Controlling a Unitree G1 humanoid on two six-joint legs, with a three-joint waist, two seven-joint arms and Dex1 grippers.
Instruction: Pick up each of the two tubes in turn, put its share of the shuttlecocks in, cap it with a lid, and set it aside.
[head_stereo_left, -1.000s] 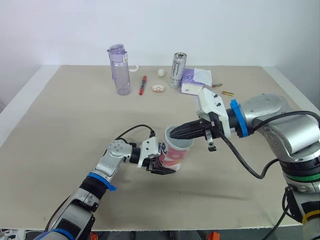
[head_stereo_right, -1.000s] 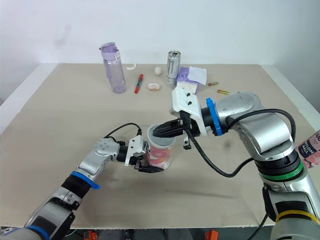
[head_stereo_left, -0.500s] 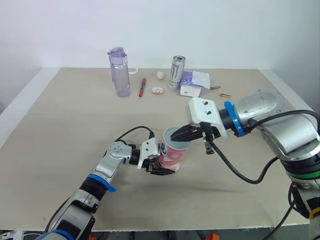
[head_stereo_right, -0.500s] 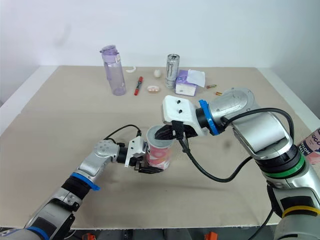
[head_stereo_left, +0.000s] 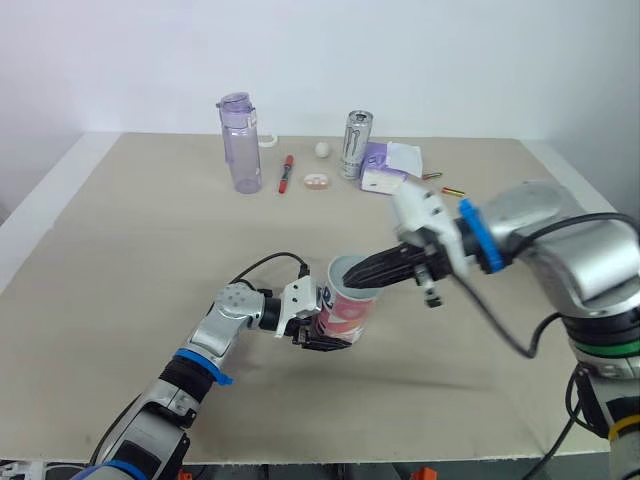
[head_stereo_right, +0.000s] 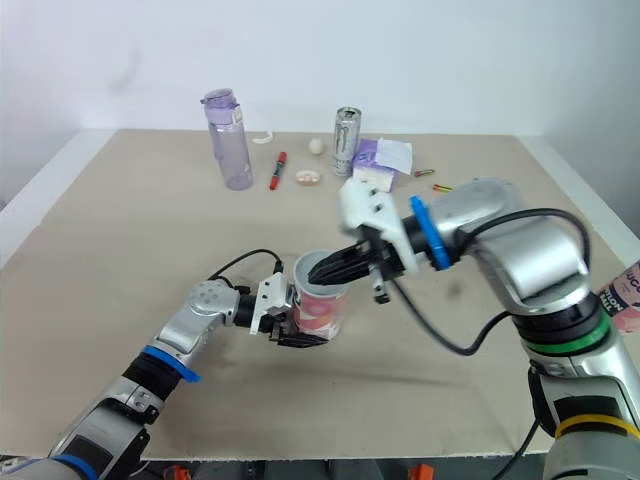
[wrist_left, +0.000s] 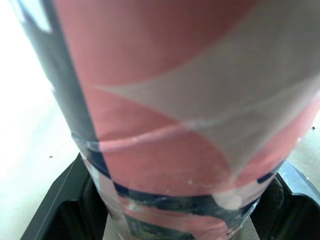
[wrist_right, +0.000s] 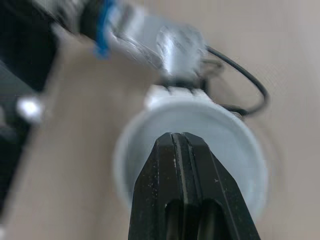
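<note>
Since half a second ago the right arm has rolled its wrist and drawn back slightly, so the right gripper (head_stereo_left: 353, 278) now slants down with only its tip at the mouth of the tube (head_stereo_left: 349, 306). The tube and the left gripper (head_stereo_left: 322, 328) have not shifted.

Head views: the pink, white and navy tube stands upright on the table (head_stereo_left: 130, 230). The left gripper is closed around the tube's lower part from the side, apparently to steady it while it is loaded. The open mouth lies directly under the right gripper's tip. A clear water bottle (head_stereo_left: 240, 140), a drink can (head_stereo_left: 355, 143) and a red marker (head_stereo_left: 286, 172) stand well beyond both grippers, out of the working area.

Left wrist view: the tube's wall sits right up against the camera. The dark fingers (wrist_left: 60, 205) press on either side of its base, a firm grip low down that leaves the top free.

Right wrist view: the two black fingers (wrist_right: 172, 200) are pressed together with nothing seen between them. They point at the tube's pale round rim (wrist_right: 250, 165) just ahead of the tip. The tube's contents cannot be made out. The closed tip looks suited to poking a shuttlecock down.
</note>
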